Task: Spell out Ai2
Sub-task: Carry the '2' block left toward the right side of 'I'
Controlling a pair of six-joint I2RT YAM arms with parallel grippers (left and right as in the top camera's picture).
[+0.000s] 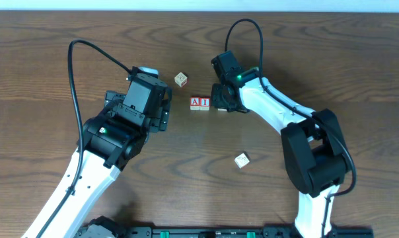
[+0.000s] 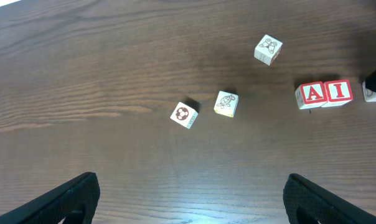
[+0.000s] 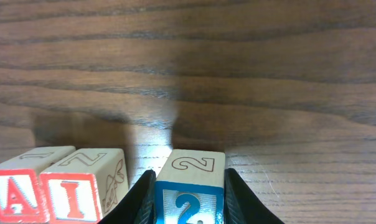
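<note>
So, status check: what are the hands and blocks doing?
Right hand shut on 2 block, beside I block, small clear gap. A block touches I block. Left hand open, empty.

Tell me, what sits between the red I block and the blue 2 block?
In the right wrist view, only one jaw of the right gripper, which clamps the 2 block, and bare table.
</note>
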